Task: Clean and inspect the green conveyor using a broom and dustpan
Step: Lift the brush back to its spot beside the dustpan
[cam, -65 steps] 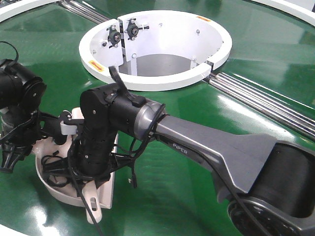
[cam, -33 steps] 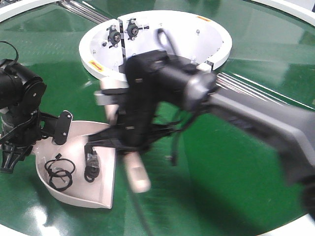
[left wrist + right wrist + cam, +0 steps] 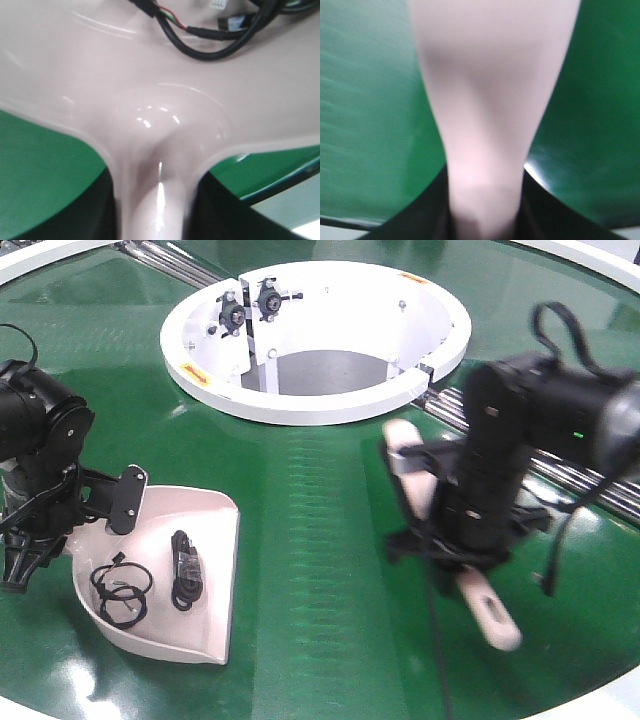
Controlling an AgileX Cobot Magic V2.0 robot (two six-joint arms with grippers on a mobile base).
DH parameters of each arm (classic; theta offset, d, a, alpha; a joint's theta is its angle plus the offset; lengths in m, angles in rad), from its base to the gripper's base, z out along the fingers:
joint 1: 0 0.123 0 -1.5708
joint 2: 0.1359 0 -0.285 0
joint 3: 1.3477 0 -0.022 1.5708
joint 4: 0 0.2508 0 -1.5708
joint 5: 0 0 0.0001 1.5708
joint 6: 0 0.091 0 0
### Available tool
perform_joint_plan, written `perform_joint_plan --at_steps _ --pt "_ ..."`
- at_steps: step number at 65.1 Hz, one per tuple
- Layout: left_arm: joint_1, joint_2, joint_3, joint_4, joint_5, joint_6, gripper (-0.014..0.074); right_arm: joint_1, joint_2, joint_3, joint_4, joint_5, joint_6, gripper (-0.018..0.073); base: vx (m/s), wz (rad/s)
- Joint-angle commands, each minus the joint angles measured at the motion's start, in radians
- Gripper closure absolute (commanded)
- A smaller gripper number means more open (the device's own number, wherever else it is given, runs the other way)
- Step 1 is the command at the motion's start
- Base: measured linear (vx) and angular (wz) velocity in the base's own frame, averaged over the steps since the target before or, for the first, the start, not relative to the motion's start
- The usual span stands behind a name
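The dustpan (image 3: 218,515) rests on the green conveyor (image 3: 320,530) at the left, holding black rings (image 3: 124,591) and a dark cable bundle (image 3: 183,567). My left gripper (image 3: 45,535) is shut on the dustpan's handle; in the left wrist view the handle (image 3: 157,195) runs between the dark jaws of the gripper (image 3: 157,215). The broom (image 3: 487,612) hangs tilted above the belt at the right, with my right gripper (image 3: 455,540) shut on it. The right wrist view shows the pale broom (image 3: 490,95) clamped in the gripper (image 3: 487,212), blurred. Its bristles are hidden.
A large white ring opening (image 3: 315,402) with bearing brackets sits at the back centre. Steel rollers (image 3: 565,455) run diagonally behind the right arm. The belt's white rim (image 3: 590,252) curves along the far edge.
My right arm has swung with the broom from over the dustpan across to the right side, uncovering the pan and its contents. The left arm and dustpan have stayed put.
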Motion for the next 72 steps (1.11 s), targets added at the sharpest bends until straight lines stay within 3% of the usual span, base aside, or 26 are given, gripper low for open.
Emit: perform_joint_plan --at_steps 1,14,72 --pt "-0.007 -0.039 -0.028 0.004 0.005 0.001 0.0603 -0.067 -0.053 0.054 0.010 -0.001 -0.068 0.0551 0.00 0.00" --pt "-0.007 -0.039 -0.028 0.004 0.005 0.001 0.0603 -0.131 -0.053 0.156 0.010 -0.044 -0.118 0.0551 0.00 0.00" --pt "-0.007 -0.039 -0.028 0.004 0.005 0.001 0.0603 -0.132 -0.052 0.167 -0.007 -0.064 -0.154 0.0551 0.00 0.00"
